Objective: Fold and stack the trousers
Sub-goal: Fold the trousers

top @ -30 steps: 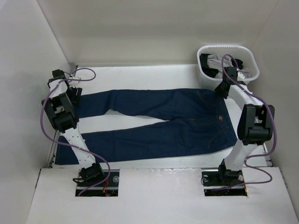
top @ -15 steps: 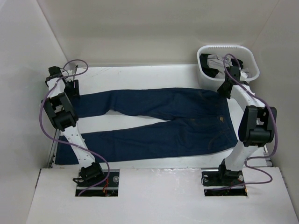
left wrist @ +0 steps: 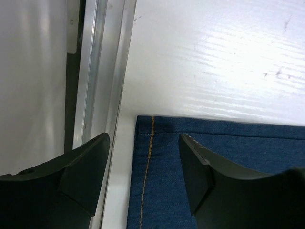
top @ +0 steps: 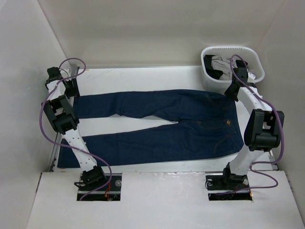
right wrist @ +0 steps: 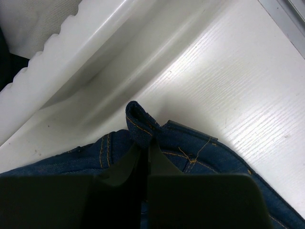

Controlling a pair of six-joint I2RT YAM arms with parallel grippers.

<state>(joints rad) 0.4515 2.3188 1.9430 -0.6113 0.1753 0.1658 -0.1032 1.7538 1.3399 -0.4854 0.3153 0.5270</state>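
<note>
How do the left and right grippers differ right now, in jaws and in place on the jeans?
The left gripper is open, astride the far leg's hem corner, holding nothing; the right gripper is shut, pinching a fold of the trousers at the waistband. The left is at the left edge of the table; the right is beside the white basket. Both are at the trousers' far edge.

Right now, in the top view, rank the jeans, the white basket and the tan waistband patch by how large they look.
1. jeans
2. basket
3. tan patch
None look alike in size, though the basket sits farther back.
</note>
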